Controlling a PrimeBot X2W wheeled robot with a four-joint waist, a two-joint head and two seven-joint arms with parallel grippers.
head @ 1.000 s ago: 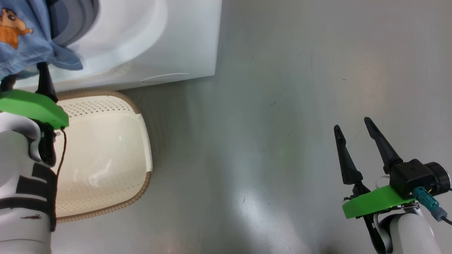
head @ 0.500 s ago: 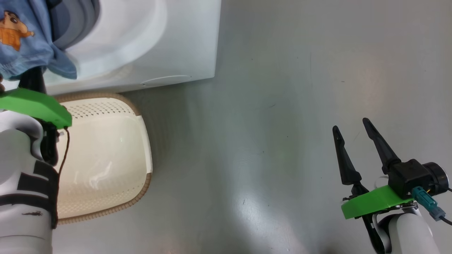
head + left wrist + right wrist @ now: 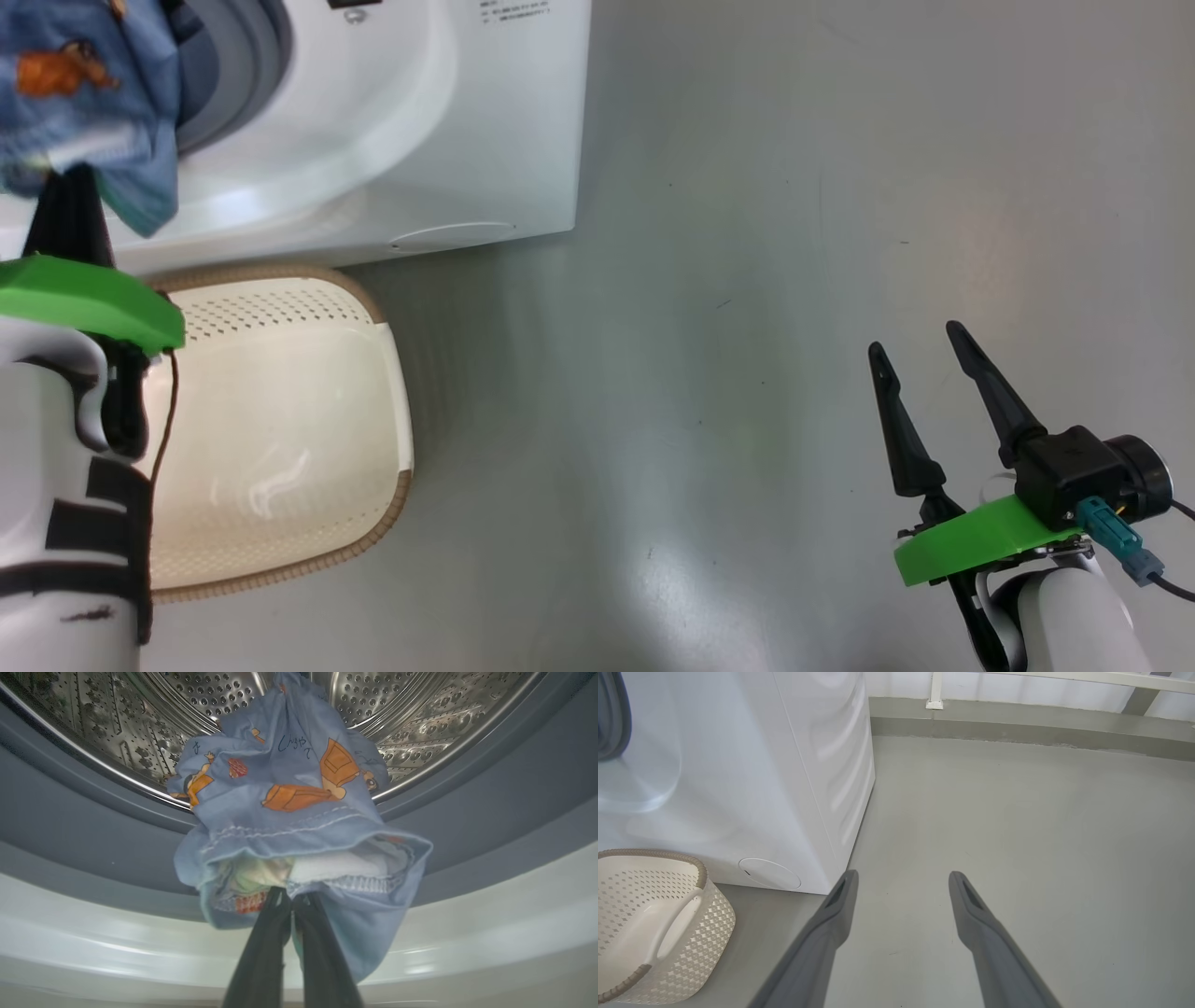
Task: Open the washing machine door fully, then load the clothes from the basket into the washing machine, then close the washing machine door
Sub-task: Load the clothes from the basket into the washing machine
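- Because a bundle of clothes [image 3: 285, 812] droops out of the washer [image 3: 467, 140] instead of lying inside it, the left gripper [image 3: 292, 903] has its two dark fingers pinched together on the bundle's lower hem, at the washer's front lip.
- The clothes are light blue with orange cartoon figures and have cream cloth tucked inside. They hang across the washer's grey gasket [image 3: 70, 826], with the top reaching into the steel drum [image 3: 420, 718] and the bottom sagging outside.
- Gripping so low probably lets the arm lift the loose end and push it in past the gasket.
- The basket [image 3: 280, 420] sits on the floor against the washer's foot, just below its mouth, which keeps each carry short. What shows of its inside is bare.
- The right gripper [image 3: 915, 338], fingers apart and holding nothing, hangs over bare floor [image 3: 747, 280] well to the washer's right, seemingly kept clear of the loading.
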